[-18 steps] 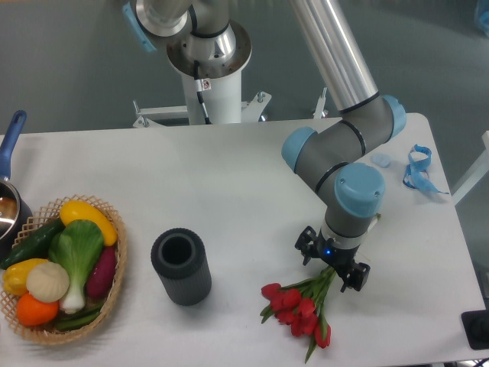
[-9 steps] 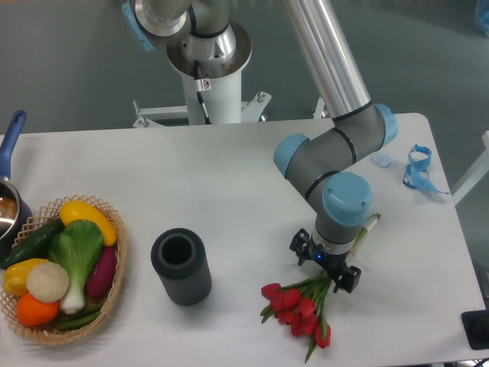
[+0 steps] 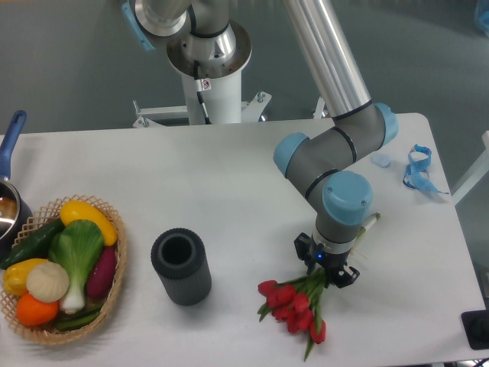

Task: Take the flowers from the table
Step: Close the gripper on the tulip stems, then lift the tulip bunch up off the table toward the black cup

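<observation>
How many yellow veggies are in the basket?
2. A yellow pepper lies at the top of the wicker basket; another yellow vegetable sits at its left side. More may be hidden underneath.

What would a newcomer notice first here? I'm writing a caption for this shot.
The red flowers lying near the table's front edge, with the gripper down on their stems. Next, the basket of bright vegetables at far left, and the dark cylinder standing between them.
</observation>
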{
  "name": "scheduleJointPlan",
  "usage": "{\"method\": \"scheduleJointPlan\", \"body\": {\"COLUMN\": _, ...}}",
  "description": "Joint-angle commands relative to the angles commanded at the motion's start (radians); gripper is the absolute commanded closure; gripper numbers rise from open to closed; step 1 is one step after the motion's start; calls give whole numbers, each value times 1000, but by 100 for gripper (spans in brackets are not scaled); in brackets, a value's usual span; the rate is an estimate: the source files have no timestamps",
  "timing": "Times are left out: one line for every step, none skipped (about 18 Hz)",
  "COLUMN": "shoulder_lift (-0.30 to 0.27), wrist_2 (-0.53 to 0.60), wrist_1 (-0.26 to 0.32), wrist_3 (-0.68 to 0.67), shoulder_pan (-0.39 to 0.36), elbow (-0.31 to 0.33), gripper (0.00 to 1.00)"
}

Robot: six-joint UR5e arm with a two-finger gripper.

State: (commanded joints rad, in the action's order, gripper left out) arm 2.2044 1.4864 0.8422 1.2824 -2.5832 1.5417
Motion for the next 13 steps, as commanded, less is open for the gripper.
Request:
{"method": "scheduleJointPlan", "body": {"shoulder_lift": 0, "wrist_2": 0, "wrist_1": 2, "wrist_3": 0, "shoulder_pan": 0, "elbow": 0, "gripper": 76}}
{"method": "scheduleJointPlan", "body": {"shoulder_lift": -3, "wrist_2": -2, "wrist_1": 2, "wrist_3": -2, "shoulder_pan": 0, "elbow": 0, "gripper": 77}}
{"method": "scheduleJointPlan", "body": {"shoulder_lift": -5, "wrist_2": -2, "wrist_1": 2, "wrist_3": 0, "shoulder_pan": 0, "elbow": 3, "gripper": 78}}
{"method": "scheduleJointPlan", "body": {"shoulder_lift": -12, "wrist_2": -5, "wrist_1": 2, "wrist_3": 0, "shoulder_pan": -2, "elbow": 3, "gripper": 80}}
{"method": "scheduleJointPlan", "body": {"shoulder_lift": -17, "wrist_2": -9, "wrist_1": 2, "wrist_3": -2, "shoulder_pan": -6, "elbow": 5, "gripper": 85}}
{"method": "scheduleJointPlan", "body": {"shoulder_lift": -23, "wrist_2": -11, "wrist_1": 2, "wrist_3": -2, "shoulder_pan": -8, "elbow": 6, "gripper": 90}}
{"method": "scheduleJointPlan", "body": {"shoulder_lift": -29, "wrist_2": -11, "wrist_1": 2, "wrist_3": -2, "shoulder_pan": -8, "elbow": 6, "gripper": 90}}
{"method": "scheduleJointPlan", "body": {"shoulder_lift": -34, "wrist_2": -11, "wrist_1": 2, "wrist_3": -2, "shoulder_pan": -9, "elbow": 5, "gripper": 90}}
{"method": "scheduleJointPlan", "body": {"shoulder_lift": -44, "wrist_2": -11, "wrist_1": 2, "wrist_3": -2, "shoulder_pan": -14, "elbow": 6, "gripper": 90}}
{"method": "scheduleJointPlan", "body": {"shoulder_lift": -64, "wrist_2": -15, "wrist_1": 2, "wrist_3": -2, "shoulder_pan": -15, "elbow": 6, "gripper": 89}}
{"method": "scheduleJointPlan", "body": {"shoulder_lift": -84, "wrist_2": -32, "wrist_1": 3, "wrist_3": -2, "shoulder_pan": -15, "elbow": 12, "gripper": 89}}
{"method": "scheduleJointPlan", "body": {"shoulder_lift": -115, "wrist_2": -61, "wrist_1": 2, "wrist_3": -2, "shoulder_pan": -15, "elbow": 20, "gripper": 87}}
{"method": "scheduleJointPlan", "body": {"shoulder_lift": -148, "wrist_2": -108, "wrist_1": 3, "wrist_3": -11, "shoulder_pan": -18, "elbow": 24, "gripper": 86}}
